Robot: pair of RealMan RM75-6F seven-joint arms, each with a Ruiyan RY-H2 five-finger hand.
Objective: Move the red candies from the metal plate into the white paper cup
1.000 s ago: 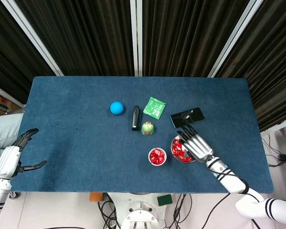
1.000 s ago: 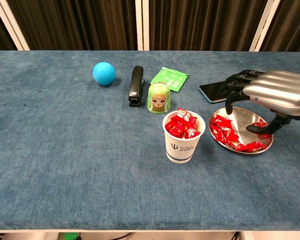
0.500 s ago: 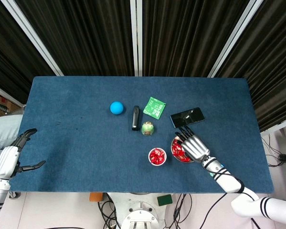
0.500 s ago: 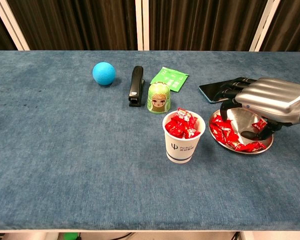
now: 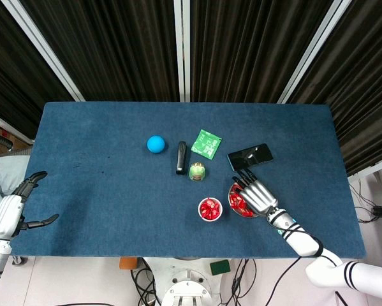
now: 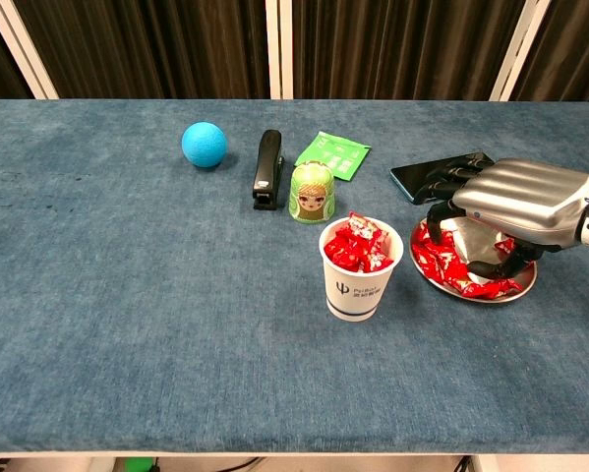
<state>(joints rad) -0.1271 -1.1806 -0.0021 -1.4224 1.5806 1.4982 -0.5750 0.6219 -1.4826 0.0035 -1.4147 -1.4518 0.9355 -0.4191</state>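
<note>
Chest view shows the right hand (image 6: pixel 515 204) lower than it was a second ago: then it hovered above the plate (image 6: pixel 518 286) with fingers arched, now it has dropped right onto it, fingertips down among the red candies (image 6: pixel 434 262) and thumb curled in near the plate's front edge. Whether the fingers have closed on a candy I cannot tell; the palm hides that. In the head view the same hand (image 5: pixel 255 196) is about where it was, covering most of the plate (image 5: pixel 231 194).

The cup (image 6: pixel 360 270) stands just left of the plate, heaped with red candies to its brim. The plate holds a loose layer of them, mostly on its left and front.

The left hand (image 5: pixel 9 210) hangs off the table's left corner, fingers spread and holding nothing, about as high as before.
</note>
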